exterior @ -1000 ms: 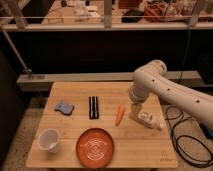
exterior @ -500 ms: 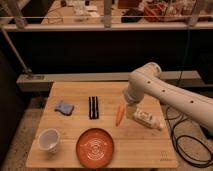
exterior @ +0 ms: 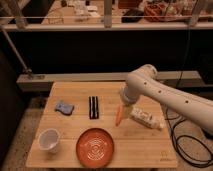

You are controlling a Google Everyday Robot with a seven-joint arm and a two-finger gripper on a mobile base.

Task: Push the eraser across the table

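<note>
The eraser (exterior: 93, 107) is a flat black oblong block with a pale line down its length. It lies lengthwise on the light wooden table (exterior: 145, 147), left of the middle. My gripper (exterior: 125, 101) is at the end of the white arm, just above the table's middle. It is to the right of the eraser and apart from it, above the top of an orange carrot (exterior: 118, 115).
A blue-grey sponge pad (exterior: 64, 107) lies left of the eraser. A white cup (exterior: 49, 140) stands at the front left and an orange plate (exterior: 95, 147) at the front middle. A white packet (exterior: 145, 119) lies right of the carrot. Cables (exterior: 186, 145) hang off the right side.
The arm and gripper have moved a little to the left, closer to the carrot and the eraser. The objects on the table have not moved.
</note>
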